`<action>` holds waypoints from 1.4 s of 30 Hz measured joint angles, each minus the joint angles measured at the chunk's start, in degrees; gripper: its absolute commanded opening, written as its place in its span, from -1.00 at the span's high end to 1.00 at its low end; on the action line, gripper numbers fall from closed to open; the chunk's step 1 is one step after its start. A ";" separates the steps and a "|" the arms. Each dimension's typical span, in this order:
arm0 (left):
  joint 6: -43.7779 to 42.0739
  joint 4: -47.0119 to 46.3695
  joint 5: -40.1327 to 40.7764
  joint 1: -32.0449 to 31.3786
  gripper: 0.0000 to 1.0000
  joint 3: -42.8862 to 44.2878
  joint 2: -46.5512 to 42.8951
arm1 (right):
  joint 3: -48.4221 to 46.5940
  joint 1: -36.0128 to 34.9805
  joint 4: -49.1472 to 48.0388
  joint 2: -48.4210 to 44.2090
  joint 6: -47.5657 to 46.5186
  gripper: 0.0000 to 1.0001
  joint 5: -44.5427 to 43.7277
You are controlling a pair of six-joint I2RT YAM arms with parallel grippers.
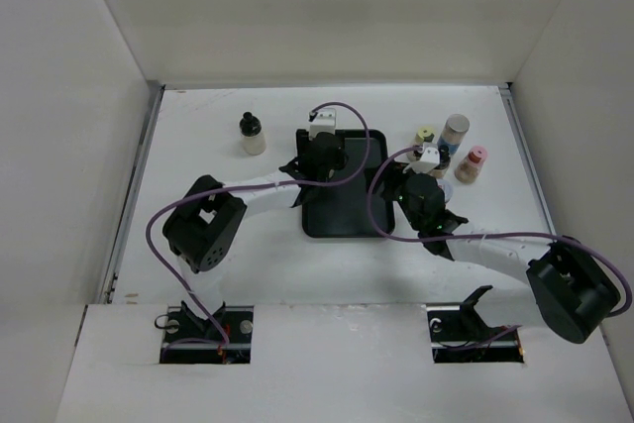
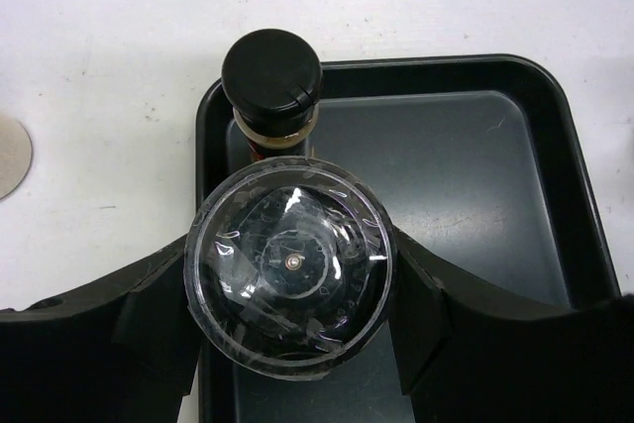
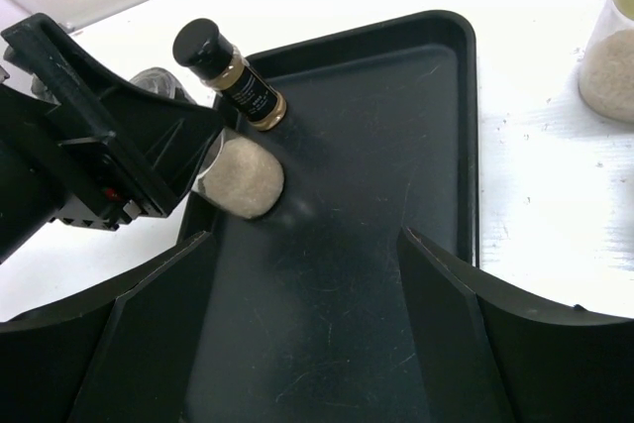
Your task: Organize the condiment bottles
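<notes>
My left gripper (image 1: 317, 158) is shut on a clear-lidded shaker jar (image 2: 289, 269) with beige contents, low over the far left corner of the black tray (image 2: 466, 175). In the right wrist view the jar (image 3: 243, 177) shows with its base near the tray floor. A brown bottle with a black cap (image 2: 271, 76) stands in that corner, right behind the jar. My right gripper (image 3: 307, 324) is open and empty over the tray's right part (image 1: 421, 190). A black-capped beige bottle (image 1: 253, 136) stands left of the tray.
Right of the tray stand a yellow-capped bottle (image 1: 424, 136), a silver-capped jar (image 1: 455, 131) and a pink-capped jar (image 1: 472, 163). A beige-filled jar (image 3: 609, 56) shows at the right wrist view's edge. White walls enclose the table on three sides.
</notes>
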State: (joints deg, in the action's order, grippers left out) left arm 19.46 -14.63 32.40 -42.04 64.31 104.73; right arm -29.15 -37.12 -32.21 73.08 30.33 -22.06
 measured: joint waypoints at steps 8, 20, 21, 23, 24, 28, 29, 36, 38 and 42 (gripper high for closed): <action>-0.07 -1.68 0.20 0.39 -0.29 0.00 0.63 | 0.00 0.02 0.00 0.00 0.15 -0.68 0.00; -0.22 -2.56 1.27 0.63 -0.65 -4.79 -7.04 | 0.00 0.02 0.00 0.00 0.17 -0.69 0.00; -0.22 -2.56 1.46 0.74 -0.66 -5.51 -8.83 | 0.00 0.04 0.00 0.00 0.17 -0.67 0.00; -0.22 -2.64 1.92 1.29 -0.66 -6.86 -12.35 | 0.00 0.02 0.00 0.00 0.13 -0.54 0.00; -0.22 -2.69 2.27 1.81 -0.66 -7.41 -13.97 | 0.00 0.02 0.02 0.00 0.11 -0.42 0.00; -0.17 -2.34 3.26 6.10 -0.67 -7.69 -16.50 | -0.02 0.02 0.02 0.00 0.31 0.19 0.09; -0.17 -1.95 3.41 7.45 -0.67 -7.67 -16.39 | -0.02 0.02 0.02 0.02 0.44 0.21 0.11; 0.07 1.27 3.74 17.81 -0.67 -5.25 -9.97 | -0.02 0.02 0.04 0.15 0.72 -0.47 0.20; 0.15 2.01 3.48 19.85 -0.67 -3.98 -7.89 | -0.02 0.02 0.04 0.15 0.63 -0.54 0.24; 0.22 3.15 2.71 21.92 -0.66 -0.26 -4.02 | -0.02 0.02 0.04 0.20 0.59 -0.56 0.28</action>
State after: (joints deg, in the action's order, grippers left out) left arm 19.68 -11.49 35.11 -20.12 64.05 100.71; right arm -29.17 -37.10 -32.16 73.28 30.92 -21.78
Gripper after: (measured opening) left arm 0.830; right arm 0.777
